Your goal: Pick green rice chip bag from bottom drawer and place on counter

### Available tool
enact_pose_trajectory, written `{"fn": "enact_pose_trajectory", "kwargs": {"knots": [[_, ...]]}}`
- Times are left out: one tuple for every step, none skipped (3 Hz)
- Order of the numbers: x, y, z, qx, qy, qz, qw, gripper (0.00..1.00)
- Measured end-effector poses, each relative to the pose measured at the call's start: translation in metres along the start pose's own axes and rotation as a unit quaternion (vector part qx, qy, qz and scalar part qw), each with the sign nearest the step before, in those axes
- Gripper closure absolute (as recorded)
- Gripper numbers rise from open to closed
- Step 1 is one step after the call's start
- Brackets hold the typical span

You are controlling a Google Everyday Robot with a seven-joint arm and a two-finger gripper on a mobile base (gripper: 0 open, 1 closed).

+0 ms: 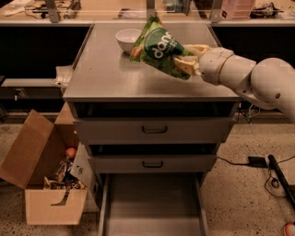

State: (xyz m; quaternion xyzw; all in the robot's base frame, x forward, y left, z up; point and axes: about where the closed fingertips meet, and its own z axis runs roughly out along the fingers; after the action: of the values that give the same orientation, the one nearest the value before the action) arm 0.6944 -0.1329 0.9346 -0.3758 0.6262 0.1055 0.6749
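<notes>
- The gripper (181, 56) is reaching in from the right, over the right rear part of the counter (110, 80). Its two tan fingers (186, 68) are pinching the right-hand end of the green rice chip bag (156, 46).
- The bag is hanging tilted above the counter top, with its dark round logo facing the camera. It appears to be off the surface.
- A white bowl (126, 39) is sitting at the rear of the counter, just beside the bag. The bag's left corner is overlapping the bowl's rim in this view, and I cannot tell if they are touching.
- The bottom drawer (152, 207) is standing pulled out toward the camera, well below the bag.
- The two upper drawers (154, 131) with black handles are showing a dark gap above each front.
- An open cardboard box (32, 156) is sitting on the floor left of the cabinet, with mixed clutter and a small orange round item inside.
- A black cable (233, 162) is trailing across the floor at the right.
- A wooden workbench (106, 11) with clutter is running behind the cabinet.
</notes>
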Motion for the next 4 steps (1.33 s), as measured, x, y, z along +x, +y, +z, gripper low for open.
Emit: {"fn": "enact_pose_trajectory", "kwargs": {"knots": [[-0.008,-0.023,0.014,0.040,0.005,0.014,0.9991,1.00],[-0.023,-0.049,0.043,0.066,0.022,0.033,0.9970,1.00],[-0.033,-0.061,0.089,0.071,0.045,0.069,0.9941,1.00],[-0.003,-0.081,0.106,0.082,0.087,0.094,0.9884,1.00]]}}
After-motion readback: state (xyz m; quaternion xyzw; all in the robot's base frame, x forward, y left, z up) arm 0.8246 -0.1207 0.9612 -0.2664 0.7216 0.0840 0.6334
